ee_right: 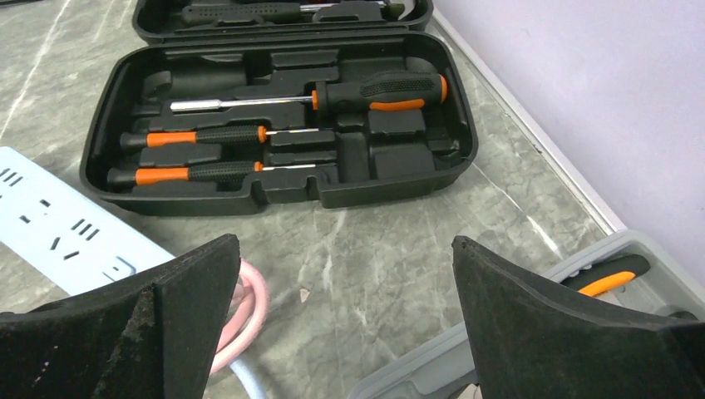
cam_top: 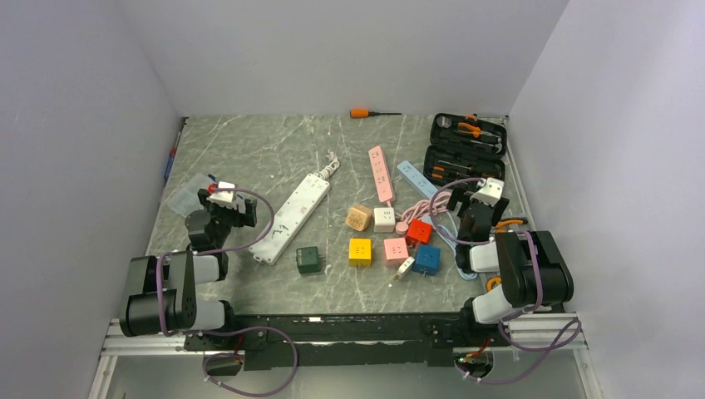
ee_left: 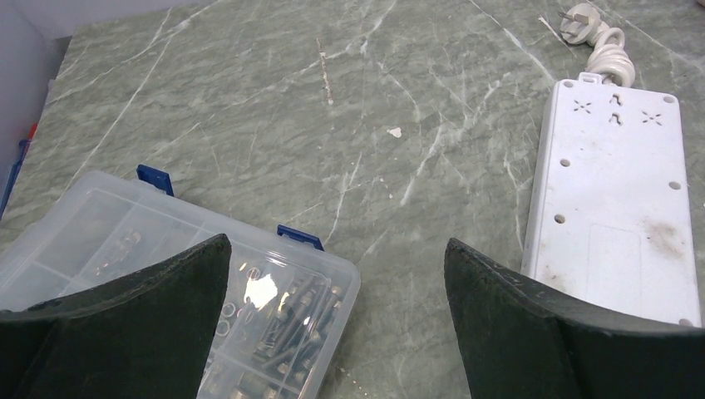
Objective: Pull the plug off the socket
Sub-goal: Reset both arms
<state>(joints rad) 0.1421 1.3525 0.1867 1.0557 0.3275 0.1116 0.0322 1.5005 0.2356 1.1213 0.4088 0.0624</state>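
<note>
A white power strip (cam_top: pixel 293 218) lies left of centre; it also shows in the left wrist view (ee_left: pixel 615 199) with its coiled cord and loose plug (ee_left: pixel 586 18). A pink strip (cam_top: pixel 381 174) and a light blue strip (cam_top: pixel 416 177) lie behind several coloured cube sockets. A small white plug (cam_top: pixel 405 267) rests against the blue cube (cam_top: pixel 426 259); I cannot tell if it is inserted. My left gripper (cam_top: pixel 233 212) (ee_left: pixel 334 241) is open and empty, between the clear box and the white strip. My right gripper (cam_top: pixel 478 212) (ee_right: pixel 345 239) is open and empty, in front of the tool case.
A clear plastic parts box (ee_left: pixel 208 283) lies under my left finger. An open black tool case (ee_right: pixel 283 125) with screwdrivers stands at the far right. Pink cable (ee_right: pixel 245 312), a grey tray (ee_right: pixel 574 274) with an orange-handled tool, and an orange screwdriver (cam_top: pixel 370 113) at the back wall.
</note>
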